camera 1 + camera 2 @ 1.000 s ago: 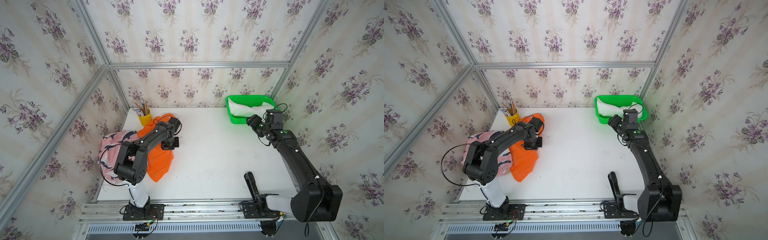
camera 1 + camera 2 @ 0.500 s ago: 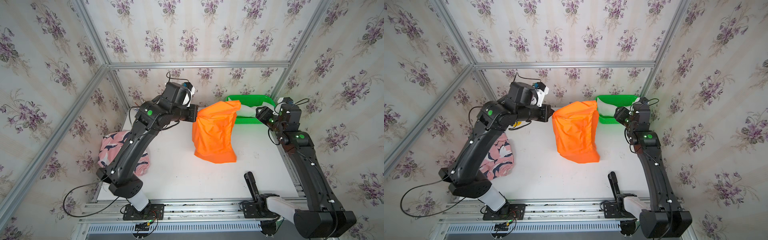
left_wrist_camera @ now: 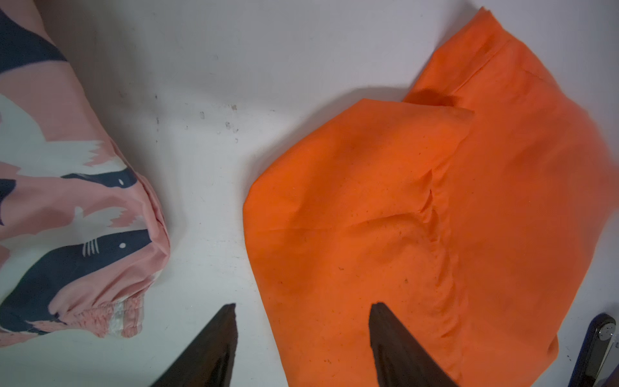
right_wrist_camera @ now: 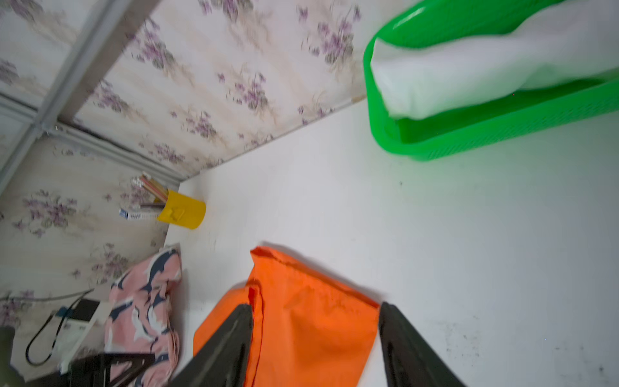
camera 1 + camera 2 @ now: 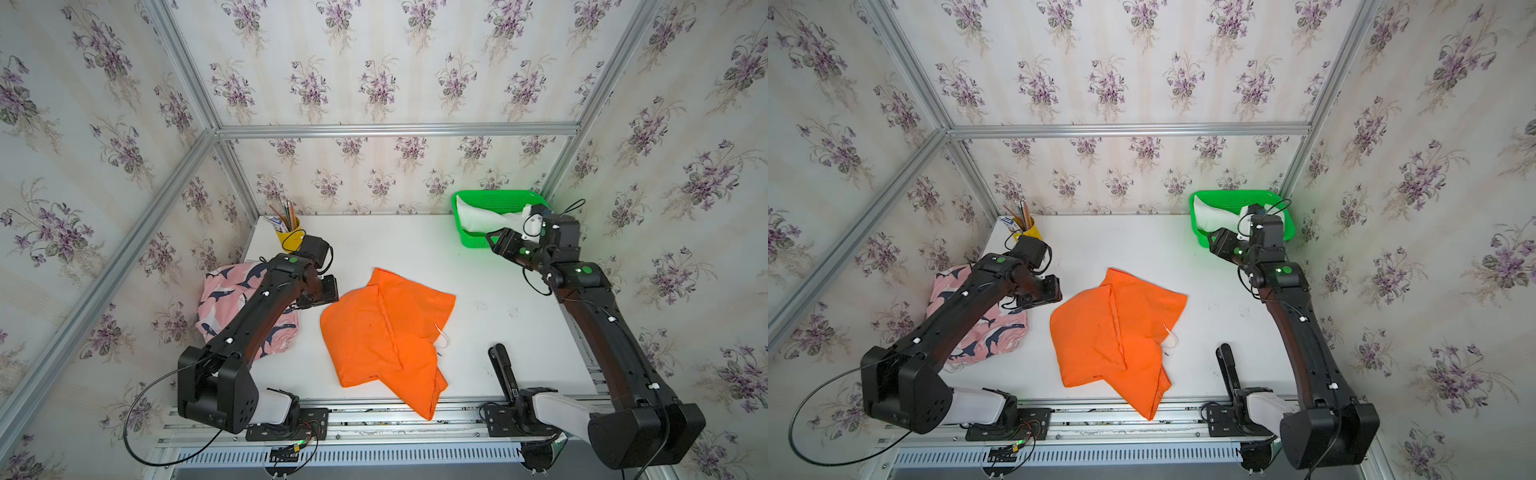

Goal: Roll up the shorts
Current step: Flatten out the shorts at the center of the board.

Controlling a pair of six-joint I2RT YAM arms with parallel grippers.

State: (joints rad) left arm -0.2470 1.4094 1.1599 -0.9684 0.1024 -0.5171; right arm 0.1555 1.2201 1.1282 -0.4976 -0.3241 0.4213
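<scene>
Shorts (image 5: 386, 328), orange: lying loose on table (image 5: 415, 249) just beside empty, released left gripper (image 3: 303, 306), likely staged for rolling; right gripper (image 4: 315, 306) also released, beside green basket (image 5: 473, 241).

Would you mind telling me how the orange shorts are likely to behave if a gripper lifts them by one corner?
Probably floppy: the orange shorts lie in soft folds, so they would likely drape from the pinch. Likely light, as the cloth looks thin. Pushed, they would probably bunch rather than slide whole; one corner overhangs the front edge of the table.
</scene>
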